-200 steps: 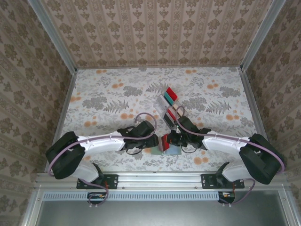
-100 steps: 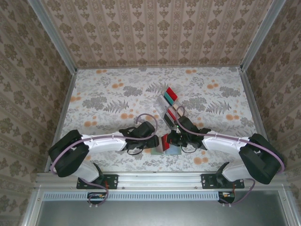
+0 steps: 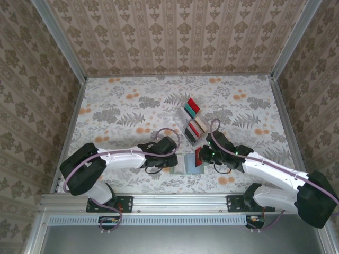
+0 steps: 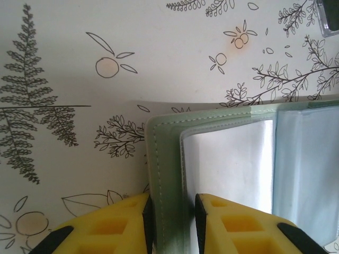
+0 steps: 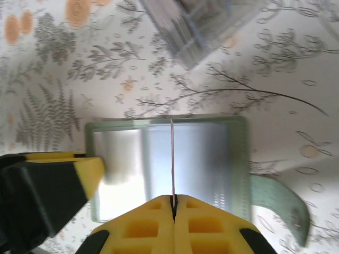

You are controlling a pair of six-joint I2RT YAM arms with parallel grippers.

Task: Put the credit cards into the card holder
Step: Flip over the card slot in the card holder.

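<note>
Card-loading scene, early stage. The card holder [image 3: 186, 165] lies opened flat on the floral table [image 3: 116, 111] near its front edge, between the two arms. In the left wrist view, the left gripper [image 4: 172, 227] has its yellow fingers [image 4: 106, 225] drawn in on either side of the holder's green stitched cover edge, closing on that flap, apparently to steady the holder. In the right wrist view, the right gripper [image 5: 173, 203] has its jaws pressed together on a single red card [image 5: 172, 159]. The card is seen edge-on as a thin vertical line poised over the clear inner pockets, near the middle fold. From overhead the same card shows red, held upright over the holder's right half. Whether its lower edge touches a pocket mouth cannot be told. The other credit cards [image 3: 192, 107], among them red, teal and beige ones, stand on edge in a clear slotted rack [image 3: 186, 133] just beyond the holder. Progress, as judged: the visible pockets look empty, so no card appears to be seated yet. One card is presented for insertion, while the cards in the rack are left to be fetched and slotted in turn.
</note>
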